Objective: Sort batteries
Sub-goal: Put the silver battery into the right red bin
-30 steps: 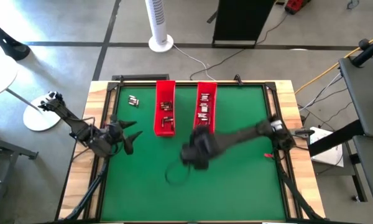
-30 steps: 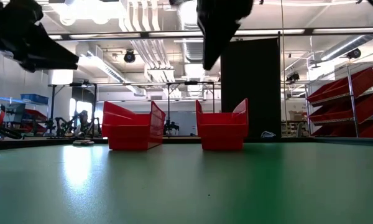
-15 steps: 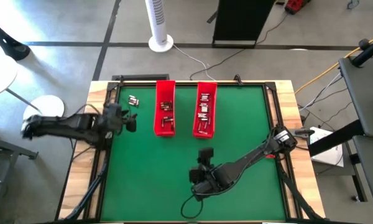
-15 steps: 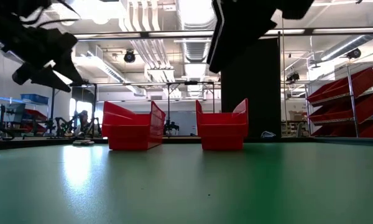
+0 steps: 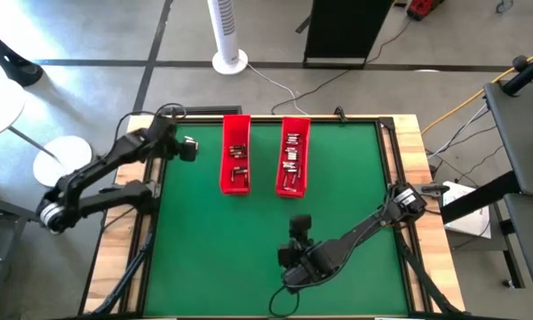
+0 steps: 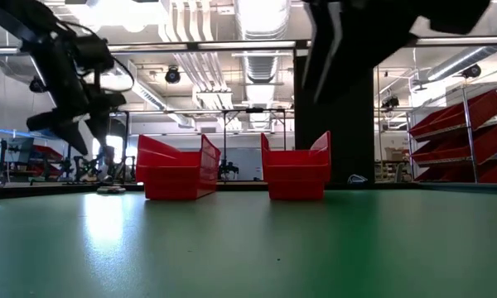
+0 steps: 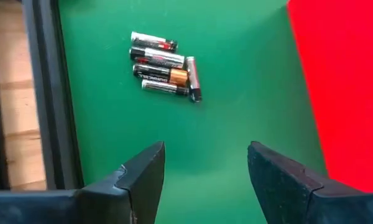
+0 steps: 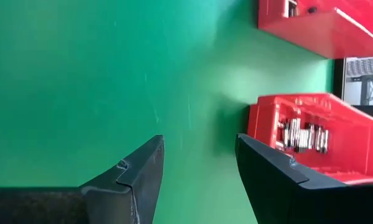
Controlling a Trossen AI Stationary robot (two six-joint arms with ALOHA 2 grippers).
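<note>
Several loose batteries lie in a small heap on the green mat near the table's far left corner. My left gripper hovers open just short of them, above the mat, with nothing between its fingers; the high view shows the left gripper at that corner. More batteries lie inside the two long red trays, the left tray and the right tray. My right gripper hangs open over the mat's near middle, away from both trays.
The table's black frame rail and wooden edge run close beside the loose batteries. The left tray's red wall stands on their other side. Bare green mat stretches from the trays to the near edge.
My left arm has swung from the table's left edge toward the far left corner and turned about, so its gripper now points down over the loose batteries. My right gripper has drawn back from the right tray's near end toward the near edge and sunk a little.
</note>
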